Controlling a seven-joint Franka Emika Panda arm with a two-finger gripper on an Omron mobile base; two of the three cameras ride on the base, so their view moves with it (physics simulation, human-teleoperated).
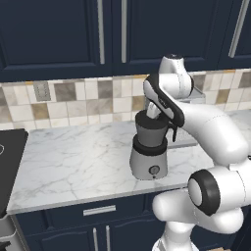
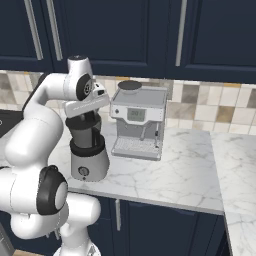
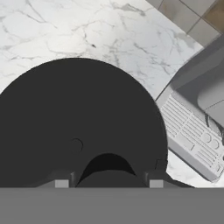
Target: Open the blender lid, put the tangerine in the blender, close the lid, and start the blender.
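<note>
Filling most of the hand view right under the gripper: the round black blender lid, sitting on the mouth of the countertop blender with its rounded silver-grey base, round front knob, black collar and dark smoky tapered jar. Gripper pointing straight down at the jar's top, fingertips low against the lid; jaws well apart, seemingly around the lid's small knob, though the grip itself sits too close to the lens to confirm. Directly below the gripper, the blender standing upright on the white marble worktop, near the front edge. Just beside the gripper, on the side away from the arm's elbow in the right base view: boxy silver coffee machine with a flat dark disc on top and a slotted drip tray, close to the blender without touching it. Behind the gripper: beige and brown tiled backsplash, dark navy wall cabinets above. Below the worktop edge: navy drawers with silver handles.
</note>
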